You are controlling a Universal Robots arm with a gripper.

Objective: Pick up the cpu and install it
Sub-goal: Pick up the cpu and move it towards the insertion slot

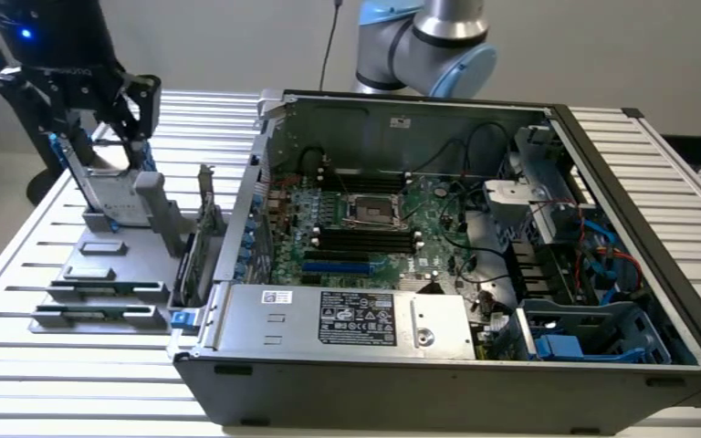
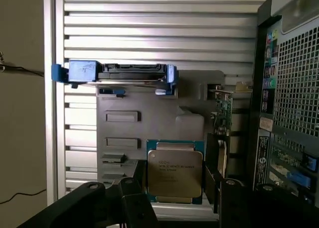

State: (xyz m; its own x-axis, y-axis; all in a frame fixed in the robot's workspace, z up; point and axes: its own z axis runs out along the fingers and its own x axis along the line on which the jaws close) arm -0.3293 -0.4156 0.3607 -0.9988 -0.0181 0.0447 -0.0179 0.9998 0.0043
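Transport is what you are working on here, by my reading: the pick is already made.

In the exterior view, the gripper [image 1: 98, 146] is hanging over the grey parts fixture [image 1: 143, 274] on the slatted metal table [image 1: 34, 383], to the exterior view's left of the open computer case [image 1: 448, 374]. Inside the case, the green motherboard [image 1: 381, 242] is lying flat. Its square socket [image 1: 369, 212] is sitting well apart from the gripper. An upright hard drive [image 1: 109, 196] in a blue frame is standing on the fixture just under the gripper, so you are needing to mind it on any descent.

In the wrist view, the blue-edged cpu [image 2: 174, 174] is being held flat above the fixture, between the two dark fingers [image 2: 132, 198]. The jaws are closed on the chip. Both pads are touching its rim.

The chip is showing as a thin square plate. Its top is silvery metal with fine print, smooth and probably slippery, and it has a thin, darker rim. You are doing this well if you are:
- keeping the fingers square to opposite edges
- keeping the chip centred in the gap
- holding it by the rim only, and lightly, since the plate is looking rigid but thin and its underside is likely delicate

The fixture is showing matt grey moulded pockets, and the table slats are ribbed, pale metal.
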